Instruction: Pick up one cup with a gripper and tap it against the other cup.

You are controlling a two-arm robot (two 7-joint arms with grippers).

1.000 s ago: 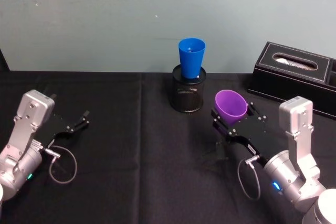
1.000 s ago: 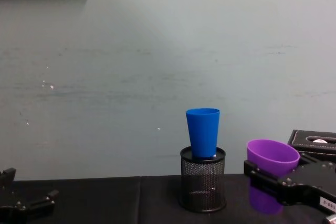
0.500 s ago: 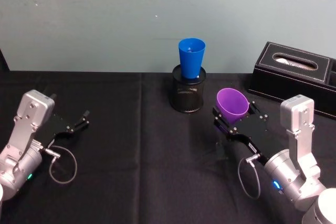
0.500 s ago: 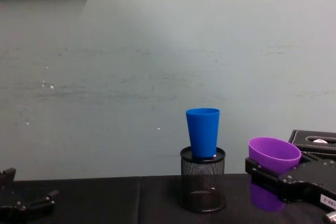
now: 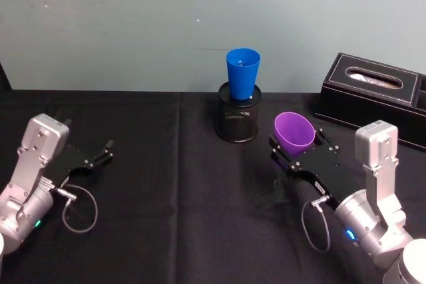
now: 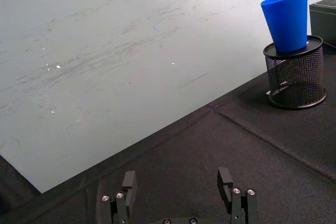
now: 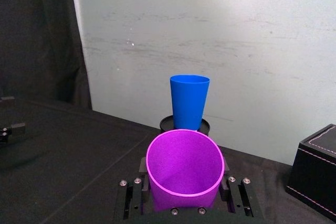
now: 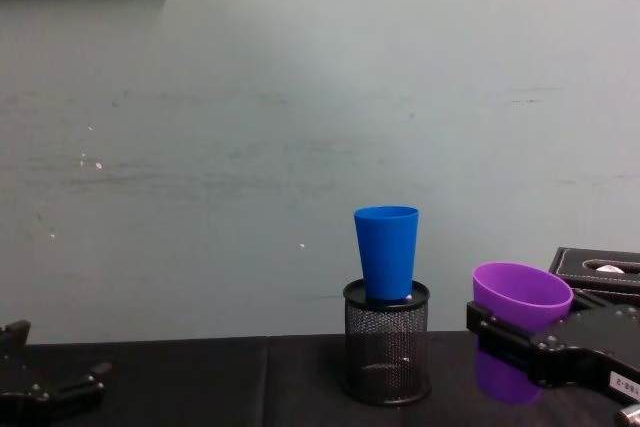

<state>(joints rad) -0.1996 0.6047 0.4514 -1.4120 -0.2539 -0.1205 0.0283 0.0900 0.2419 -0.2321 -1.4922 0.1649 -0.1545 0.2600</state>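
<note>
Well, in the head view the right tool (image 5: 297,149) is clenched on the purple plastic tapered cup (image 5: 293,131), with one finger on each side. The cup leans a little, mouth up. It hangs above the black bench (image 5: 180,197), with its shadow below. The bright blue plastic tapered cup (image 5: 242,74) stands on the upturned round black mesh pen holder (image 5: 237,122). It is to the left of the purple cup and farther back, not touching it.

In the chest view the blue cup sits higher than the purple cup, with a gap between them.

In the right wrist view the blue cup is straight ahead, past the purple rim.

In the left wrist view the left tool (image 6: 176,184) waits low over the bench's left side, fingers spread wide with nothing between them.

The step now looks like bringing the cups together. To do it well, I think the purple cup should go up, then forward, slowly. It should touch the blue cup's side softly, so the blue cup does not tip off.
</note>
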